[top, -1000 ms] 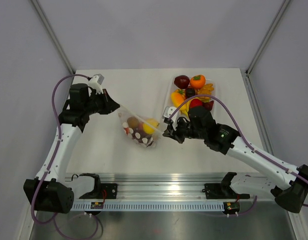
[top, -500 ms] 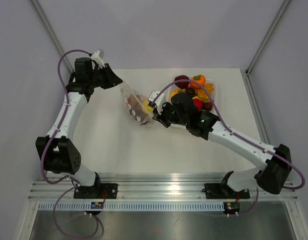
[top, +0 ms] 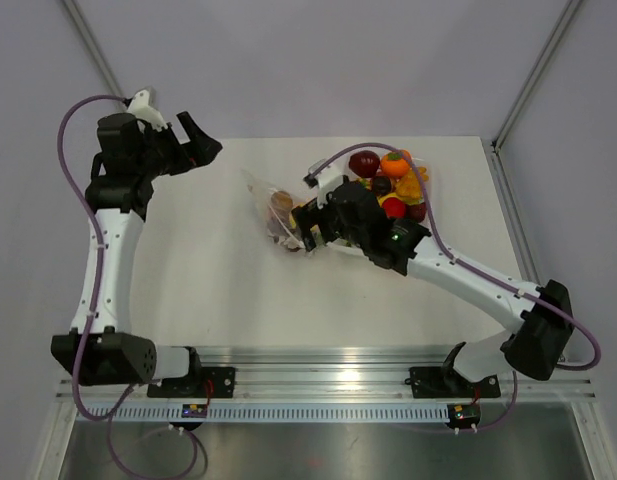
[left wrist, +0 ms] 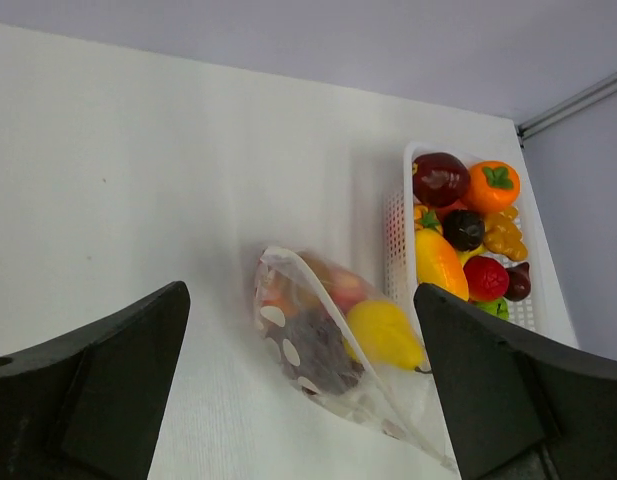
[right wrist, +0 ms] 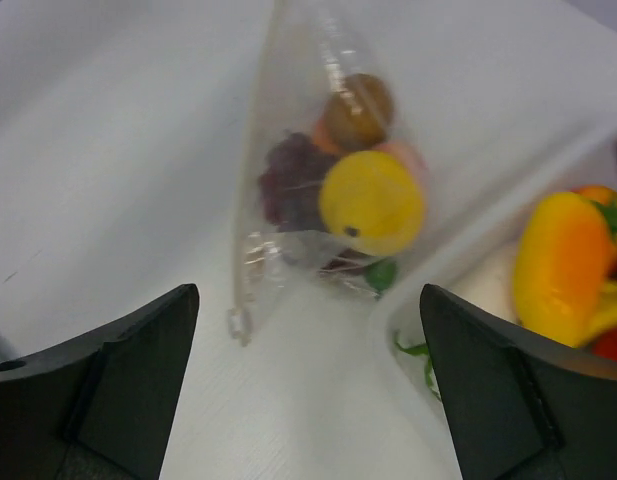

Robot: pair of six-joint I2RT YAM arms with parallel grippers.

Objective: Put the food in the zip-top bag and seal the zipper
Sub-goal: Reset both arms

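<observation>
Your left gripper (top: 195, 140) is raised over the far left corner of the white table (top: 218, 270). Its jaws are spread wide and have hold of nothing. In the left wrist view the small clear crinkly plastic zip-top bag (left wrist: 318, 350) lies below and ahead of those fingers, well apart from them.

The bag's only visible print is a scatter of white oval spots (left wrist: 273, 316) on its lower face. It rests on the table just beside the left wall of the white perforated plastic tray (left wrist: 396, 235). Through the plastic you can see a glossy yellow rounded piece (right wrist: 371, 202), a brown-orange ball (right wrist: 356, 108) and a dark purple lump (right wrist: 293, 185). You cannot tell whether the thin press-seal zipper is closed.

Your right gripper (top: 308, 232) hovers high at the bag's right edge, between bag and tray. Its jaws are also wide open and empty. In the right wrist view the bag lies ahead of the fingertips, in line with the gap between them, and neither finger touches the plastic.

The tray holds a dark red apple (left wrist: 440, 178), an orange fruit with a green leaf cap (left wrist: 493, 186), a small black round fruit (left wrist: 463, 229), a yellow-orange pepper (left wrist: 438, 262) and a red strawberry (left wrist: 485, 277).
</observation>
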